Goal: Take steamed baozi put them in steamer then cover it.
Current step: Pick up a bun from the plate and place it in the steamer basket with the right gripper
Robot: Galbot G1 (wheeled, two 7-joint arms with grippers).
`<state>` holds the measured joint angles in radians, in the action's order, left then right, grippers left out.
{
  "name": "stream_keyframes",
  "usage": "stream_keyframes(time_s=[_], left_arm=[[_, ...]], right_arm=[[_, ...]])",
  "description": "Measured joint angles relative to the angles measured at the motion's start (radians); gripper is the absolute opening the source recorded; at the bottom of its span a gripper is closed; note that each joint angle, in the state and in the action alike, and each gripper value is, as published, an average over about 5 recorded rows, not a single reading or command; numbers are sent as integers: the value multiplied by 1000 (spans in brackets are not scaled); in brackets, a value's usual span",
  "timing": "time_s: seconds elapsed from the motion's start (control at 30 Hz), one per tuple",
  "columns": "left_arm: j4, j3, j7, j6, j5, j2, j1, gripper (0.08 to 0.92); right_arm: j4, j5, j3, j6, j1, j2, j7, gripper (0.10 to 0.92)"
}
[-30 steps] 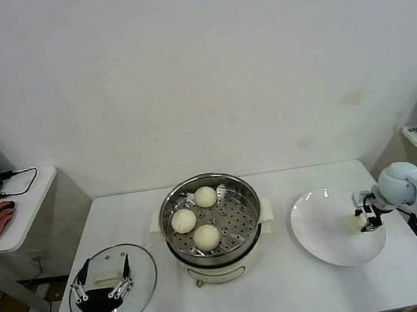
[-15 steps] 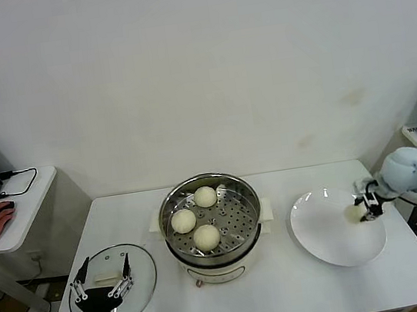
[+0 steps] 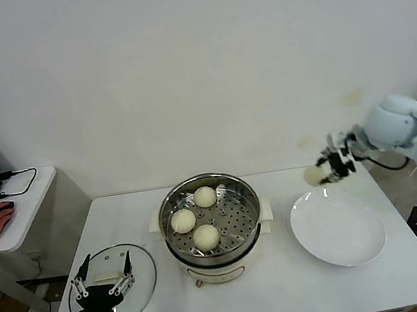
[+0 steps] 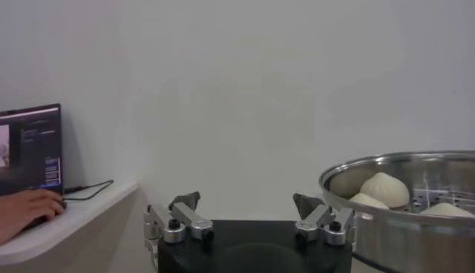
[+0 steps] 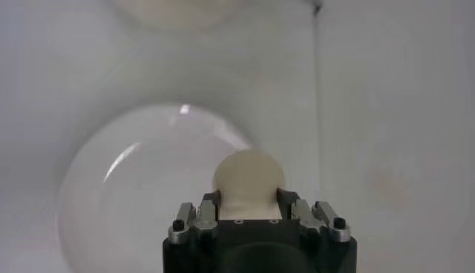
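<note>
- The fourth baozi (image 3: 315,176) was up in the air past the plate (image 3: 338,228), pinched between the right gripper (image 3: 333,167) fingers — looked soft and light, so I'd guess a gentle grip across its middle suits it.
- Three other buns (image 3: 207,237) sat on the steamer (image 3: 210,219) tray, with an open spot on its right side.
- The left gripper (image 3: 102,284) hovered with fingers spread wide over the glass lid (image 3: 141,278) on the surface (image 3: 291,299).
- Nothing seemed to block the way to the pot.

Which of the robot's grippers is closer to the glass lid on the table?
The left. The left gripper hovers open right above the glass lid. The right gripper is across the table, above the white plate, shut on a baozi.
</note>
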<state>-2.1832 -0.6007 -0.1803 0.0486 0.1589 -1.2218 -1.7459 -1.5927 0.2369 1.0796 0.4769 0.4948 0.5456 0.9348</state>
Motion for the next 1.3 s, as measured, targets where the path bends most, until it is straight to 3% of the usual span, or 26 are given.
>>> stream_keyframes(time_s=[0.3,0.53,1.3], left_arm=[[-7,-3,-1,1,0,-8,-7,823],[-4,-8,-2,1,0,-13,-4,823],[16,-8,-3,3,7,-15,11,823]], right_arm=[[-17,218,97,124,130,192,-90,501],[4,299,134,184,121,328,-153,501],[103,258,178,243,-36,505,-215,526]])
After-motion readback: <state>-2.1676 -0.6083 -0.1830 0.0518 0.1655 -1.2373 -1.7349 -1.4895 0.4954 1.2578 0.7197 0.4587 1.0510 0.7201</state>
